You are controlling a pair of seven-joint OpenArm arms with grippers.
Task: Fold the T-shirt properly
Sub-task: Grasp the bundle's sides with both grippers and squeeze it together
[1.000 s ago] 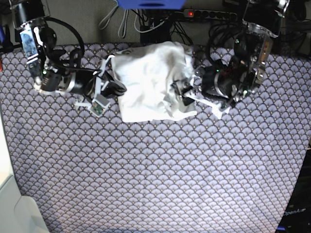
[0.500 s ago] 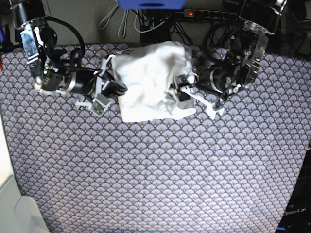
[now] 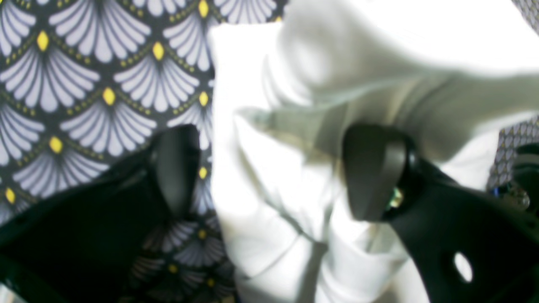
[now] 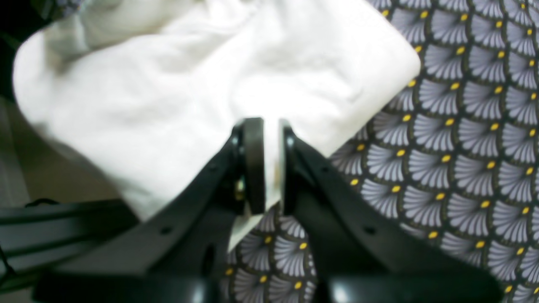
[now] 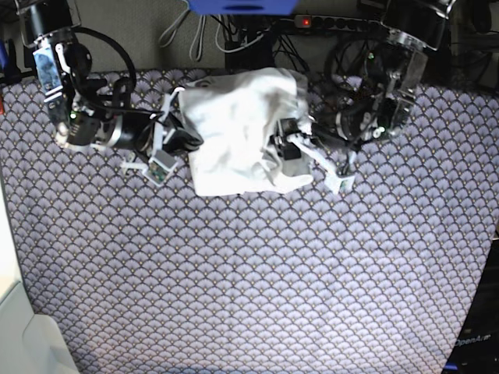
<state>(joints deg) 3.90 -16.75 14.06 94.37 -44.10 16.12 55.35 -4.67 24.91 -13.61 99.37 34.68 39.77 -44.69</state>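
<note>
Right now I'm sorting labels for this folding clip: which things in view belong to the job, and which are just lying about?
Part of the job:
- T-shirt, bunched on the patterned table cover
- right hand, shut on the T-shirt's edge
- left hand, open at the opposite edge

Just lying about:
- power strip
- cables

Wrist views blurred; white cloth glares overexposed.

Only one text can be read: faint grey letters "OpenArm" on a dark panel at the right edge of the patterned worktop. Nothing else carries legible writing.
</note>
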